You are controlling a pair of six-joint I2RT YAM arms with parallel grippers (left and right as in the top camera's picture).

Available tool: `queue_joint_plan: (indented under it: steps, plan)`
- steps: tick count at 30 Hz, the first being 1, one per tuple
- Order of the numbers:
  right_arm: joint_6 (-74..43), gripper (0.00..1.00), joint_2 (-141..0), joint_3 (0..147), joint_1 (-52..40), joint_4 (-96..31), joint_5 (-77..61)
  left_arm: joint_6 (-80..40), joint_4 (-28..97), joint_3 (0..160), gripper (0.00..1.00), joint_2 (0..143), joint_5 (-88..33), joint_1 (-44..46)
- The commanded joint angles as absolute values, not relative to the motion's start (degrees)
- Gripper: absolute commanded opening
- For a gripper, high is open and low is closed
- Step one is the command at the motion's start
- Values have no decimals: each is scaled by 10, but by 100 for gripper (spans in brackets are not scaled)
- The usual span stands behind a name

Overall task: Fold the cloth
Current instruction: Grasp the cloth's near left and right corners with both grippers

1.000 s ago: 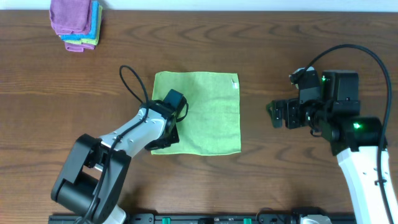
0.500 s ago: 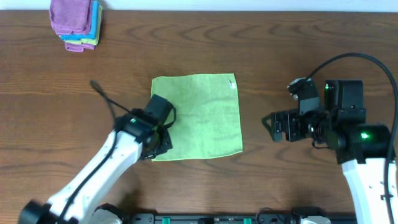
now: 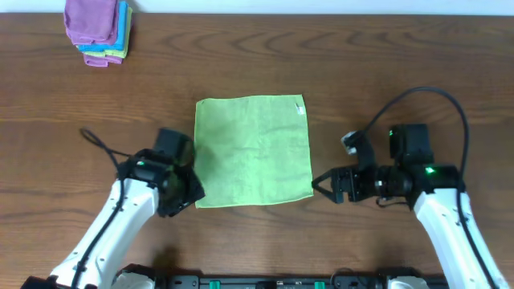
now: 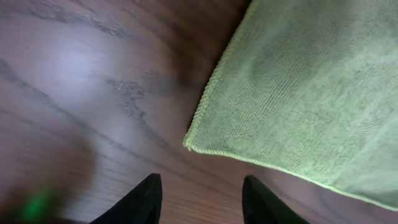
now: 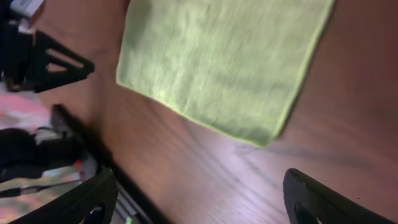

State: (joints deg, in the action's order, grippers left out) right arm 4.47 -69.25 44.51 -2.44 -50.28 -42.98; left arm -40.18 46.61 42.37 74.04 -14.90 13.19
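In the overhead view, the light lime-green, roughly square microfiber cloth (image 3: pixel 253 151) lay flat and unfolded at the centre of the dark brown wooden table (image 3: pixel 401 72). With 12 o'clock taken as the far table edge, its edges ran close to the 12-6 and 3-9 lines. The sides looked nearly equal, so no long axis could be told. A small white tag (image 3: pixel 301 107) sat on the 3 o'clock edge, just below the 1 o'clock corner. The surface showed a fine nap with faint creases and a stitched hem along the border.

The left gripper (image 4: pixel 200 200) hung over bare wood just beside the cloth's 7 o'clock corner. Its fingers (image 4: pixel 146 199) were spread apart, with nothing between them and clear of the hem.

The right gripper (image 5: pixel 199 205) stood just off the 5 o'clock corner, pointing toward 9 o'clock. Its fingers (image 5: pixel 311 199) were spread wide and held nothing, and only wood lay between them.

A stack of folded purple, blue and green cloths (image 3: pixel 98 32) rested well apart, toward 10 o'clock near the far edge.
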Motion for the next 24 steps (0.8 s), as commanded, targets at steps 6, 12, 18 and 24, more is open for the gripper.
queue_joint_plan:
  steps: [6,12,18,24]
  plan:
    - [70,88,-725,417,-21,-479,-485,-290,446,379,49,740,-271,52]
    - [74,84,-769,405,-21,-450,-509,-283,376,317,51,740,-305,35]
    - [74,80,-828,405,-21,-425,-542,-277,324,269,55,740,-319,3]
    - [74,77,-873,405,-21,-416,-545,-274,271,251,58,740,-315,3]
